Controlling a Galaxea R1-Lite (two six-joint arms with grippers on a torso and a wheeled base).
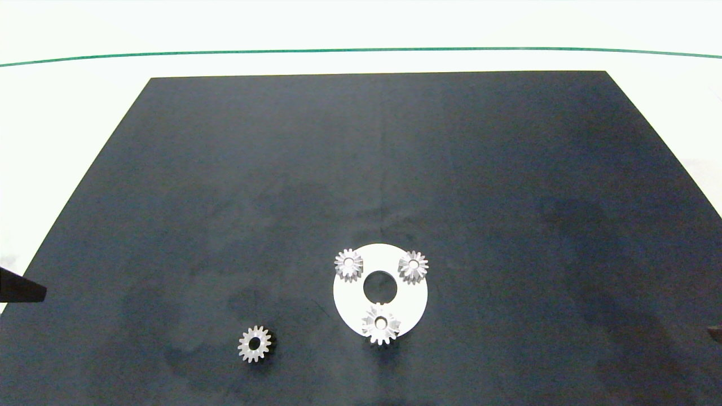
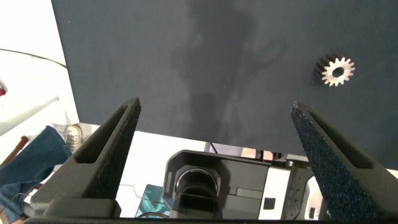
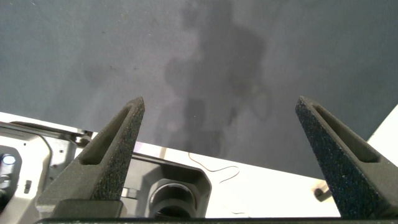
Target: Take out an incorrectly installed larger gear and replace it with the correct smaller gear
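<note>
A: Overhead first. White disc [image 1: 344,296] with a centre hole lies flat on the black mat [image 1: 361,169], near the front edge, about mid-width. Three gears sit on it.

B: Which is the big gear?

A: The one nearest the front of the disc, big gear [image 1: 381,323], long pointed teeth, overhanging the rim. The other two, left bevel gear [image 1: 348,264] and right bevel gear [image 1: 413,267], sit on the far side of the disc, either side of the hole.

B: Small gear?

A: Small gear [image 1: 254,344] lies flat on the mat, off the disc, well apart to the left and slightly nearer the front. Short blunt teeth, open bore.

B: Arms in that view?

A: Only a dark tip at the left edge and a sliver at the right edge. Both far from the gears.

B: Left wrist view?

A: Left gripper [image 2: 214,121] spread wide, nothing between the fingers. It hangs over the mat's near edge. The small gear [image 2: 337,71] shows beyond it, off to one side, untouched.

B: Right wrist view?

A: Right gripper [image 3: 217,121] also spread wide and empty, over bare mat at its edge. No gear visible there.
</note>
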